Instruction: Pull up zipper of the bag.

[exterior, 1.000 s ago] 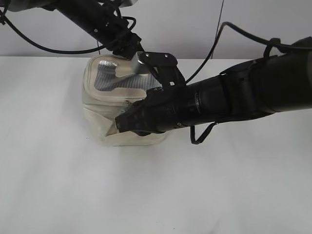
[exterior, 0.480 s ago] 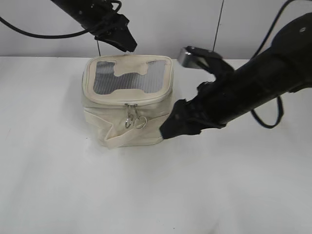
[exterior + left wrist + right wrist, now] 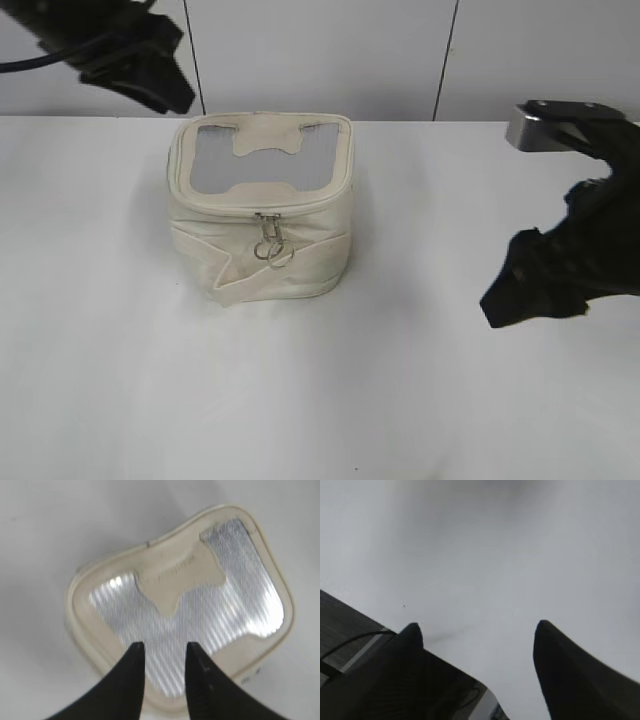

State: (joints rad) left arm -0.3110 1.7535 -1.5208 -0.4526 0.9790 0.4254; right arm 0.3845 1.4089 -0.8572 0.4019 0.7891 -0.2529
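The cream-white bag (image 3: 290, 255) stands on the white table, its grey window top with the cream H-shaped patch (image 3: 268, 138) facing up. The zipper (image 3: 262, 210) runs along the top panel's front edge; two silver ring pulls (image 3: 270, 247) hang together at the front middle. The strap band (image 3: 285, 276) crosses the front below them. My left gripper (image 3: 150, 85) is up at the back left, away from the bag; in the left wrist view (image 3: 164, 647) its fingers are slightly apart and empty above the bag (image 3: 175, 605). My right gripper (image 3: 525, 300) is far right, open and empty (image 3: 476, 627).
The white table (image 3: 320, 400) stretches around the bag on all sides. A pale panelled wall (image 3: 330, 55) stands behind it. A dark floor edge and a cable (image 3: 345, 640) show at the left of the right wrist view.
Both arms have drawn back from the bag: the left one up and to the back left, the right one far to the right. The bag's front and ring pulls are uncovered.
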